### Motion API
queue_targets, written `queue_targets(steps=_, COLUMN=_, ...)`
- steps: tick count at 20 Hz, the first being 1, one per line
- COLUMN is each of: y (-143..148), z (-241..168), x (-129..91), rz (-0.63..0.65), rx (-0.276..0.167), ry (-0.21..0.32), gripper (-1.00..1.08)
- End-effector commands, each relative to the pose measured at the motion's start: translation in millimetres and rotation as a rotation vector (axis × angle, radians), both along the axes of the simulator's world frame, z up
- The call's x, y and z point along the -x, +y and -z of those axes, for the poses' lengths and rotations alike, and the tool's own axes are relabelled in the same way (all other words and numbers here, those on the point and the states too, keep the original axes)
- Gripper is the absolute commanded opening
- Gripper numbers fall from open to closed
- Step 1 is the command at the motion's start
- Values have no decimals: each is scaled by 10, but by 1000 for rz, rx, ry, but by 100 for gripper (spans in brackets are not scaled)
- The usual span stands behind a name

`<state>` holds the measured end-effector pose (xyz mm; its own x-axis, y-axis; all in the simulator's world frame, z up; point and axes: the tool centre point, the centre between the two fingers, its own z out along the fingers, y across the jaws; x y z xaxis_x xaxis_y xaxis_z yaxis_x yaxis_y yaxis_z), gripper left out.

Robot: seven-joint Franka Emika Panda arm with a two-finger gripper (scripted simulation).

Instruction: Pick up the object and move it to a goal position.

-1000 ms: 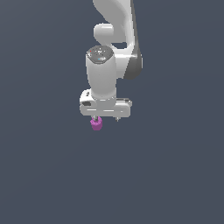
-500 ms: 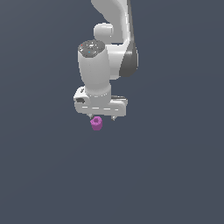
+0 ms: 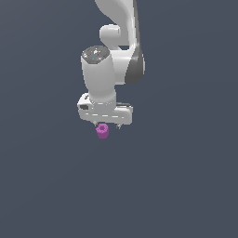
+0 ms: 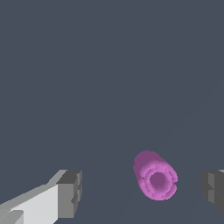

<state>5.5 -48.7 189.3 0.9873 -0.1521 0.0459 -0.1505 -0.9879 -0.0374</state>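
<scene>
The object [image 3: 102, 131] is a tiny magenta-purple stubby cylinder with a hollow-looking end, standing on the dark grey floor just under the white hand. My gripper [image 3: 108, 126] hangs straight down over it. In the wrist view the object [image 4: 155, 176] stands upright between the two fingers, nearer one of them, with gaps on both sides. The gripper [image 4: 142, 192] is open and the fingertips [image 4: 70, 192] stand wide apart, touching nothing.
The dark grey floor [image 3: 186, 186] is plain all round. The white arm [image 3: 116, 28] rises from the hand to the top of the exterior view.
The wrist and hand have shifted a little to the exterior view's left and turned. The purple object has stayed where it was.
</scene>
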Motion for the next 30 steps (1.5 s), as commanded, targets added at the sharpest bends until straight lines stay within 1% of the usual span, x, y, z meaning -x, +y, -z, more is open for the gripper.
queue_targets(steps=1, y=-46, z=102, x=58, rz=13, rx=2, ry=6, gripper=100)
queue_targets(steps=5, y=-153, z=340, x=207, rz=44, rx=8, ry=18, gripper=100)
queue_targets(steps=10, y=-306, z=680, x=462, rz=91, rx=18, ry=37, gripper=100)
queue_targets(steps=15, y=-395, z=880, x=637, rz=119, rx=25, ry=49, gripper=100)
queue_targets(steps=19, y=-422, z=941, x=695, rz=128, rx=27, ry=53, gripper=100)
queue_targets(steps=24, y=-419, z=964, x=688, rz=127, rx=26, ry=53, gripper=100)
queue_targets(steps=30, y=-421, z=1205, x=703, rz=128, rx=27, ry=53, gripper=100)
